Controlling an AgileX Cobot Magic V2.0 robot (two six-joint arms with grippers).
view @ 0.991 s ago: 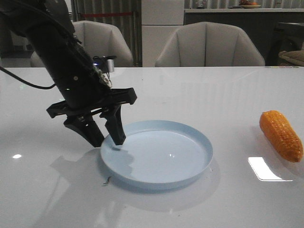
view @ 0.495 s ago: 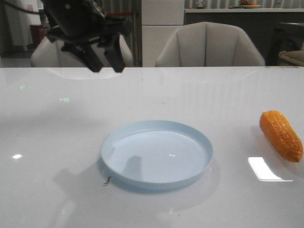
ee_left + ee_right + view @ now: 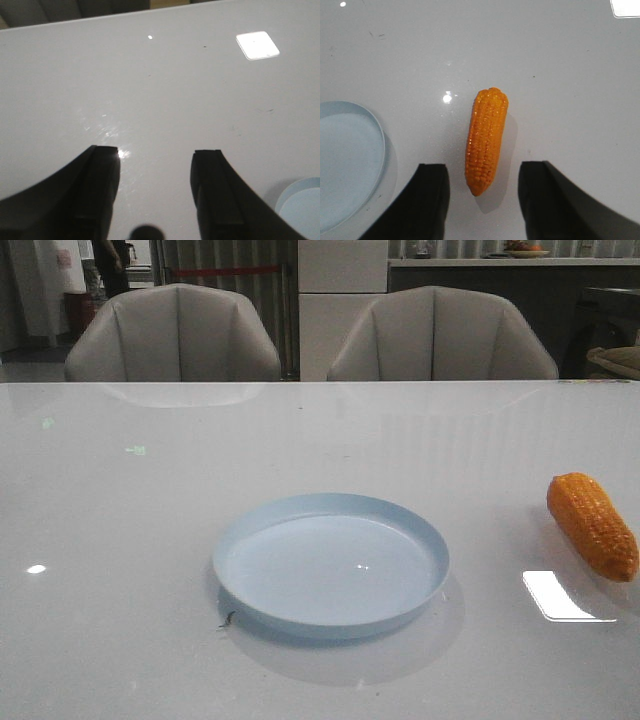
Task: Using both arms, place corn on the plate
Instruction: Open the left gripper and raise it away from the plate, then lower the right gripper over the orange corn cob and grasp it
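Observation:
The pale blue plate (image 3: 330,565) lies in the middle of the white table with nothing on it. The orange-yellow corn (image 3: 592,525) rests on the table far to its right, well apart from it. Neither arm shows in the front view. In the right wrist view my right gripper (image 3: 484,167) hangs open over the corn (image 3: 486,137), whose tapered end lies between the two fingers, untouched; the plate's rim (image 3: 379,131) is beside it. My left gripper (image 3: 157,152) is open over bare table, holding nothing, with a bit of the plate (image 3: 302,207) at the view's corner.
Two beige chairs (image 3: 175,335) (image 3: 440,335) stand behind the table's far edge. A bright light patch (image 3: 562,597) reflects on the table just in front of the corn. A small dark speck (image 3: 228,619) lies at the plate's front left.
The left arm, which stood with its fingers at the plate's left rim, rose up and back and has left the front view. Plate and corn have not moved.

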